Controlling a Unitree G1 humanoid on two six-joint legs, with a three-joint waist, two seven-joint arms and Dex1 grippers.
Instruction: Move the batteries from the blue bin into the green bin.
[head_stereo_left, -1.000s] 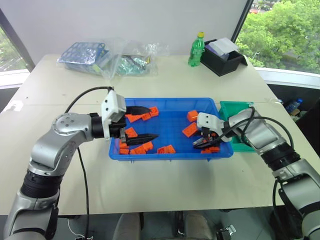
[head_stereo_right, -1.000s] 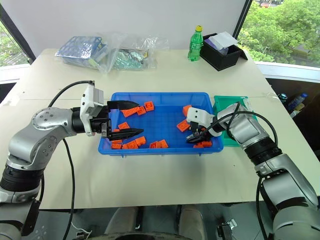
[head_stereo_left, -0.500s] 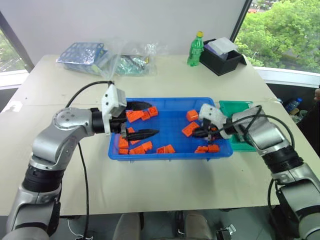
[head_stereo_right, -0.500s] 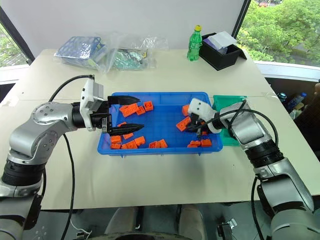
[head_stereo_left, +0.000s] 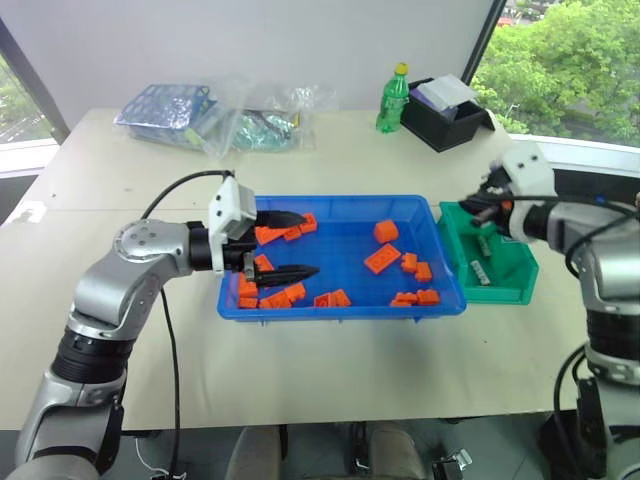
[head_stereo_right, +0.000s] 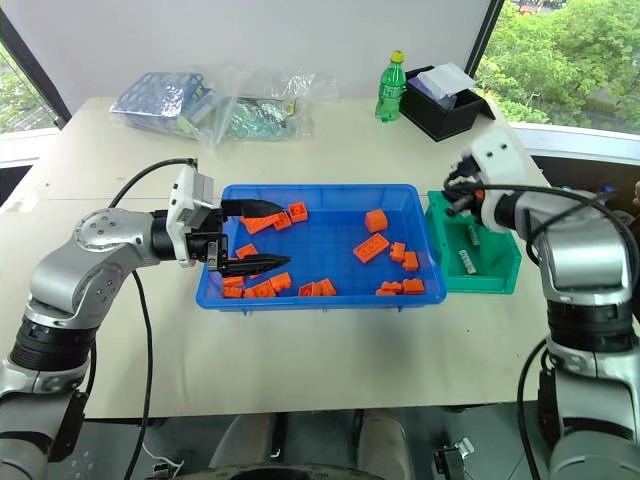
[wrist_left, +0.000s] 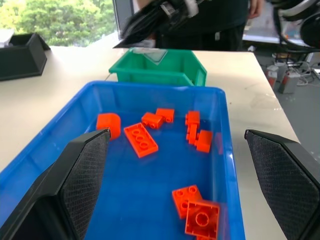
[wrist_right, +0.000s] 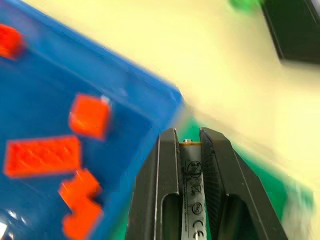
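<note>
R gripper (wrist_right: 190, 150) clamps battery (wrist_right: 192, 175) over green bin (head_stereo_left: 520, 275), prob. 3 o'clock of blue bin (head_stereo_left: 330, 203); L gripper (head_stereo_left: 290, 245) agape.

Silver-grey jointed arms trail black cables, each ending in a white block and black textured pincer fingers (wrist_left: 80, 185).

Blue bin (head_stereo_left: 340, 309): wide shallow tray, mid-table, long side across. Holds scattered orange bricks (head_stereo_left: 381, 258); no batt visible among them.

Green bin (head_stereo_left: 519, 270): smaller, deeper, just beside blue bin's R end, touching or nearly so. One batt (head_stereo_right: 465, 262) lies on its floor, another small grey item near it, unclear.

One batt (wrist_right: 191, 192): silver-grey cyl w/ printed marks, clamped lengthwise between R gripper (wrist_right: 190, 137) fingers, above green bin's rear.
</note>
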